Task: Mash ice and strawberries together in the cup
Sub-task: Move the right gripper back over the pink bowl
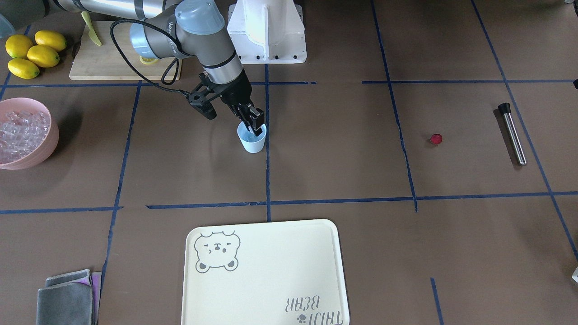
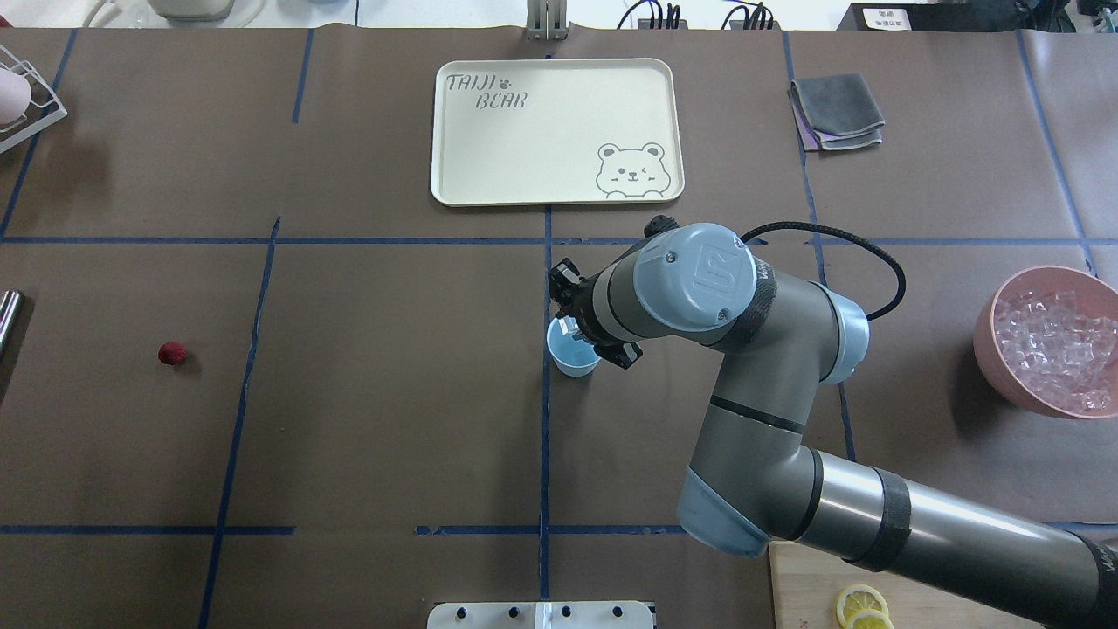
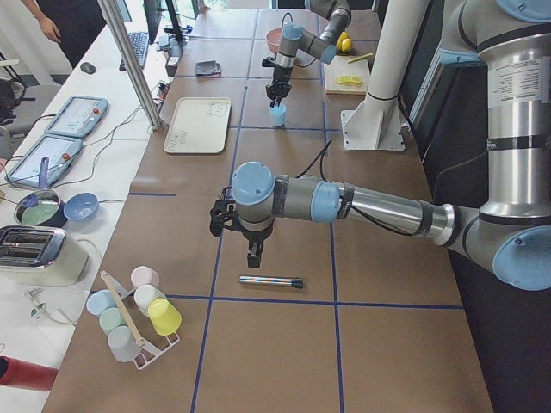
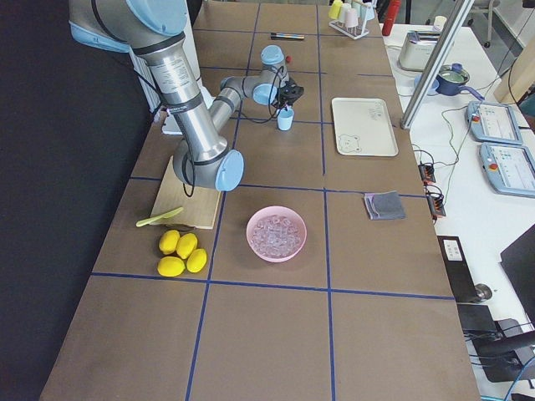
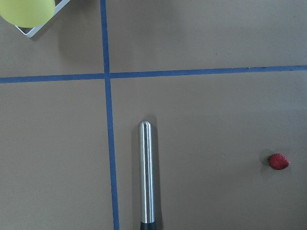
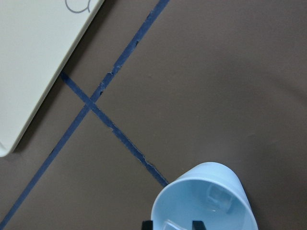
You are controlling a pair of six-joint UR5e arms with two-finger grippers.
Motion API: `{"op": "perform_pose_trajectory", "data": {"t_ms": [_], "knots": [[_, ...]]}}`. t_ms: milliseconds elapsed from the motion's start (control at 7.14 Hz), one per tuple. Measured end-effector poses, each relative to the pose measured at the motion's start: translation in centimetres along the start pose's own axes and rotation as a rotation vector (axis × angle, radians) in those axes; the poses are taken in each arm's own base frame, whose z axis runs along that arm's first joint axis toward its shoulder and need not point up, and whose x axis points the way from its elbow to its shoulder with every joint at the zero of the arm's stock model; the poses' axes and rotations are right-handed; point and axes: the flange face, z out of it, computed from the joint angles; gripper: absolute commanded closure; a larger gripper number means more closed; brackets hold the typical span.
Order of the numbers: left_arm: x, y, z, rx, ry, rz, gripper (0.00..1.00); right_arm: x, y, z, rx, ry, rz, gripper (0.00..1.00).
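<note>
Along your edge of the table, the cream bear tray [image 1: 271, 271] lies at the middle. Folded grey cloths [image 1: 67, 300] lie toward the end on the robot's right.

Farther in, near the table's middle, the pale blue cup [image 1: 252, 145] stands upright on the central blue tape line. The right gripper [image 1: 255, 128] points down into it. Its fingertips are narrowly apart with a clear ice cube [image 6: 173, 225] between them, and you cannot tell whether they pinch it. A second ice cube [image 6: 218, 199] lies inside the cup.

Toward the robot's left end, the strawberry [image 1: 435, 139] lies on the table, well apart from the cup. The steel muddler [image 1: 515, 135] lies nearer that end, black cap toward the robot. The left gripper [image 3: 256, 252] hangs over the table near the muddler; you cannot tell how wide it stands.

At the robot's right end sits the pink bowl [image 1: 52, 131], full of ice cubes [image 1: 20, 135]. Farthest, by the robot's edge, four lemons [image 1: 31, 54] lie beside a wooden cutting board [image 1: 113, 63].
</note>
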Motion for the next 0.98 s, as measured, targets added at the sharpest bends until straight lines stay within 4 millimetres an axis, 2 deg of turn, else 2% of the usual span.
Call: {"op": "perform_pose_trajectory", "data": {"t_ms": [280,420,560,700,840,980], "knots": [[0.0,0.0,0.0,0.000,0.000,-0.001,0.00,0.2,-0.1,-0.8,0.011,0.014,0.004,0.00],[0.0,0.0,0.0,0.000,-0.001,-0.002,0.00,0.6,-0.9,-2.4,0.014,0.012,0.006,0.00],[0.0,0.0,0.0,0.000,-0.001,-0.003,0.00,1.7,-2.8,-4.9,0.035,0.025,0.019,0.00],[-0.1,0.0,0.1,-0.001,-0.002,-0.005,0.00,3.2,-5.9,-6.9,0.073,0.051,0.043,0.00],[-0.1,0.0,0.1,-0.001,-0.003,-0.007,0.00,5.2,-10.1,-8.1,0.128,0.083,0.065,0.00],[0.0,0.0,0.0,-0.001,-0.002,-0.011,0.00,8.2,-15.2,-8.6,0.193,0.129,0.065,0.00]]}}
